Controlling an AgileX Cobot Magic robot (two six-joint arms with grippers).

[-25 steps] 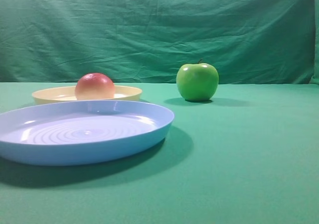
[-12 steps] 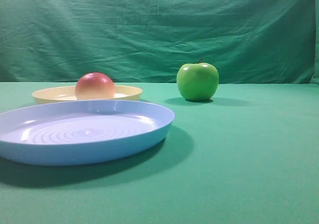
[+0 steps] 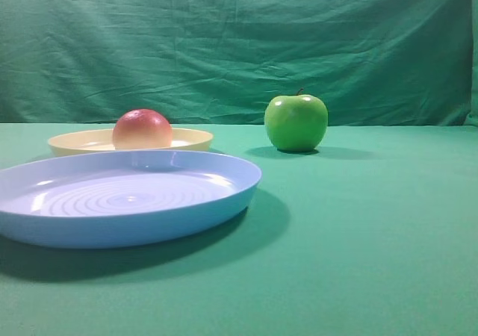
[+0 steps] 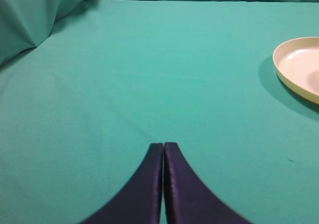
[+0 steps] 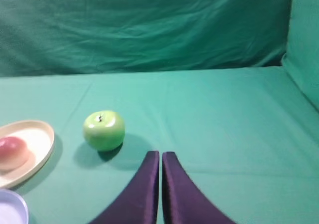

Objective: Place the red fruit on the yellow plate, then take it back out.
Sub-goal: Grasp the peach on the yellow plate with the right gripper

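Note:
The red fruit [image 3: 142, 129] rests on the yellow plate [image 3: 190, 137] at the back left; from the right wrist the red fruit [image 5: 13, 152] lies in the yellow plate [image 5: 44, 137] at the left edge. Over bare green cloth, my left gripper [image 4: 163, 145] is shut with nothing in it, and the yellow plate [image 4: 295, 67] lies far to its right. My right gripper [image 5: 160, 154] is shut and empty too, just right of the green apple. Neither gripper shows in the exterior high view.
A large light-blue plate [image 3: 224, 194] with concentric rings lies in front of the yellow plate. A glossy green apple [image 3: 296, 122] stands right of the plates, also the green apple [image 5: 103, 130] in the right wrist view. Green cloth covers the table and hangs behind.

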